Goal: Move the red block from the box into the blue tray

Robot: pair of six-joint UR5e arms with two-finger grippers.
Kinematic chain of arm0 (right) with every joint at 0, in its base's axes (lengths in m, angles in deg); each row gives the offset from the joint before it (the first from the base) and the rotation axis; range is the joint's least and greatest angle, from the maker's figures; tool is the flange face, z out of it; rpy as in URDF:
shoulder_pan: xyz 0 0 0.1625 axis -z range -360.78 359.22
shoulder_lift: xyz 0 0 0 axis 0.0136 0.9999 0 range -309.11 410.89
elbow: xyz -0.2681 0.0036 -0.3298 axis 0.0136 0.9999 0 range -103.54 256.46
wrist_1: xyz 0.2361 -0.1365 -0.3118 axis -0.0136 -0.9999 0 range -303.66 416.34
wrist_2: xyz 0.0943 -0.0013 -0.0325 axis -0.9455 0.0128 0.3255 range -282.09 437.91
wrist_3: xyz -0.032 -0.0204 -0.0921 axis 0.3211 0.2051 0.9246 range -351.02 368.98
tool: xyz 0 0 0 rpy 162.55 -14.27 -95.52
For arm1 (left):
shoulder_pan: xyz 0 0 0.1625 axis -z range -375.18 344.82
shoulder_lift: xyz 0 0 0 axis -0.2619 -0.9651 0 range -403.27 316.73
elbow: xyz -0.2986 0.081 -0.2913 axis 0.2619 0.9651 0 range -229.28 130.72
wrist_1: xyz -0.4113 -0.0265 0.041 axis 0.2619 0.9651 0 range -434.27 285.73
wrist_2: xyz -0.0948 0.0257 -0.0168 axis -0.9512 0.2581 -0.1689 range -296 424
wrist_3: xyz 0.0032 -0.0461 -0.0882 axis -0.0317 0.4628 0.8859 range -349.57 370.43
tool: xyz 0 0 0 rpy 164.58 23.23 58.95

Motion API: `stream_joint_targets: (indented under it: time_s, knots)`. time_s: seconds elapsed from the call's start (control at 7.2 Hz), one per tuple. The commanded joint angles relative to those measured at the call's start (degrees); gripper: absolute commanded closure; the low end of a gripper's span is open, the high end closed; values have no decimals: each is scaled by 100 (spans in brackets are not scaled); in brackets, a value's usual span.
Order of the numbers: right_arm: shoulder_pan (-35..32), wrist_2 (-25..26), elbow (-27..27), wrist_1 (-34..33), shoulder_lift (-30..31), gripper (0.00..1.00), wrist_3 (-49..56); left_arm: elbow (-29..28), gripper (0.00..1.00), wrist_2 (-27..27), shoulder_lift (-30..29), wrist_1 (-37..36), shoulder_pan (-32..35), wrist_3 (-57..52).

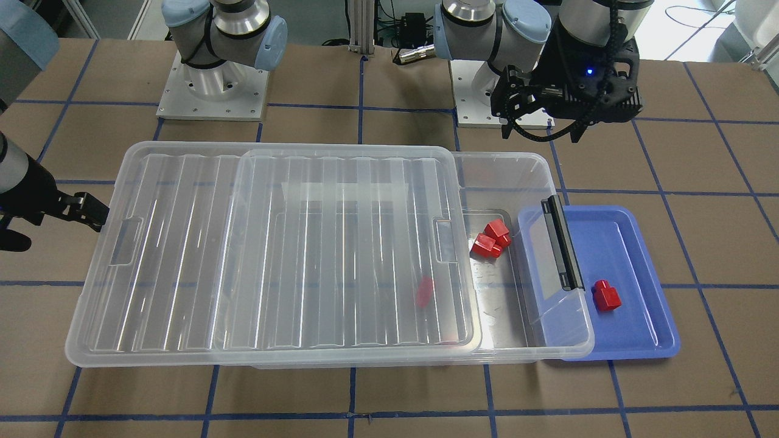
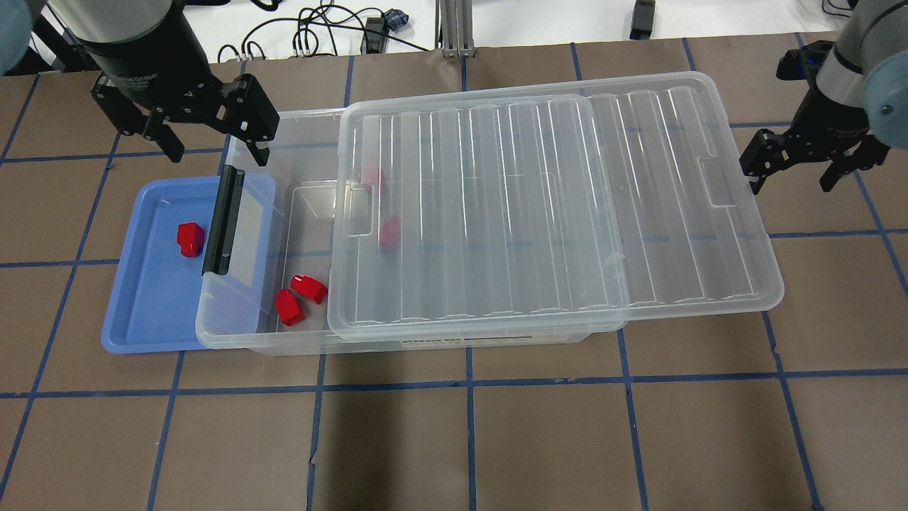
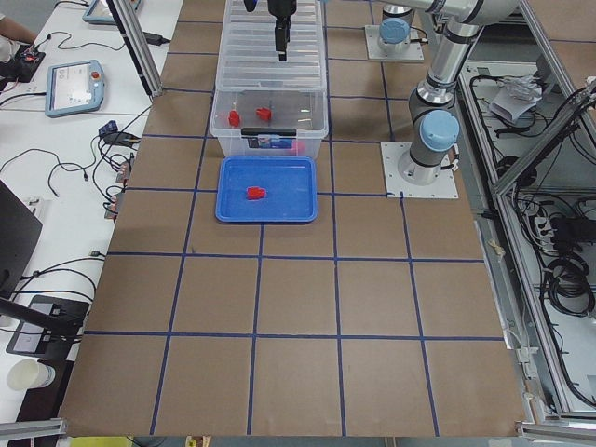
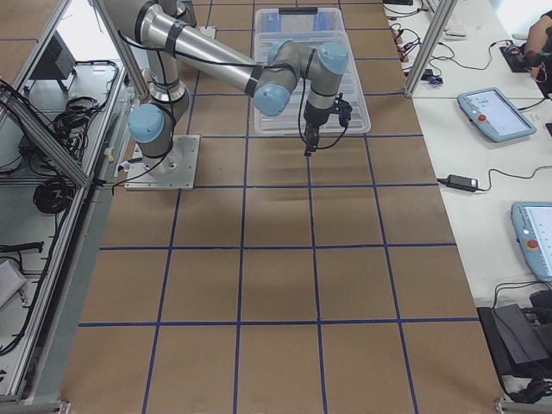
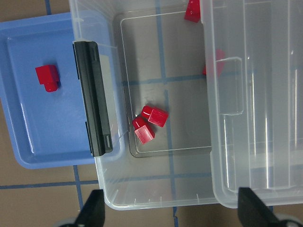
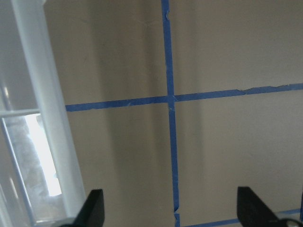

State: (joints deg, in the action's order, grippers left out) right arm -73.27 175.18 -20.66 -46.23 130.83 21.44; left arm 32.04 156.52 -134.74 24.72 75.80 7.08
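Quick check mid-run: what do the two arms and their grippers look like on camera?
The left arm and right arm are silver-grey metal tubes with pale blue joint caps, on square light metal base plates. The left gripper and right gripper are black, each with two angular fingers. A black cable loops under the left wrist, where a small blue light glows.

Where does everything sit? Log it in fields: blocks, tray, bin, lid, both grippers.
blue tray: holds one red block
clear bin: latch end beside tray; four more red blocks inside, two uncovered, two under lid
lid: slid aside, bin partly open
left gripper: open, empty, above latch end
right gripper: open, empty, beyond lid
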Motion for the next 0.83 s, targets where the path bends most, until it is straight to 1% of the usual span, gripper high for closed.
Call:
stream_joint_targets:
  time_s: [0.0, 0.14, 0.42, 0.69]
  knots:
    - [-404, -6, 0, 1, 4, 0, -619, 43, 0, 2, -20, -229, -46, -16]
    - [-641, -6, -9, 1, -13, 0, -1127, 51, 0, 2, -3, -231, -37, -42]
    - [-1168, -67, 0, -17, -40, 0, -1752, 78, 0, -6, 15, -231, -29, -34]
    - [-1364, -155, 0, -17, -40, 0, -1923, 113, 0, -6, 23, -231, -20, -43]
